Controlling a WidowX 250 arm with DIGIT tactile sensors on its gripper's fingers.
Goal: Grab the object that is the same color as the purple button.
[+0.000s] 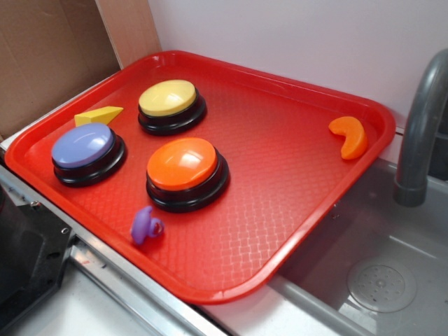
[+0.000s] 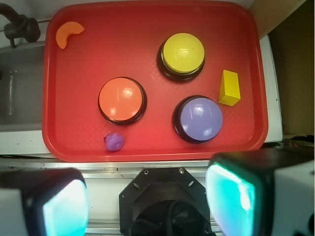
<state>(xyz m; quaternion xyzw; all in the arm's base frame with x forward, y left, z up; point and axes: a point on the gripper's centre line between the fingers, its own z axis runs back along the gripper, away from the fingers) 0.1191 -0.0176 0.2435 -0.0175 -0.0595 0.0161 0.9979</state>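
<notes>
So the little purple toy (image 1: 146,225) sits on the red tray (image 1: 294,175) near its front edge, just beside the orange button (image 1: 186,172). The purple button (image 1: 87,152) is off to the left, with a yellow wedge (image 1: 99,115) behind it. Gripper (image 2: 147,201) is spread wide, holding nothing, hanging well above the tray.

White wall (image 1: 294,35), cardboard panel (image 1: 49,56), grey faucet (image 1: 420,133) over sink (image 1: 378,273).
</notes>
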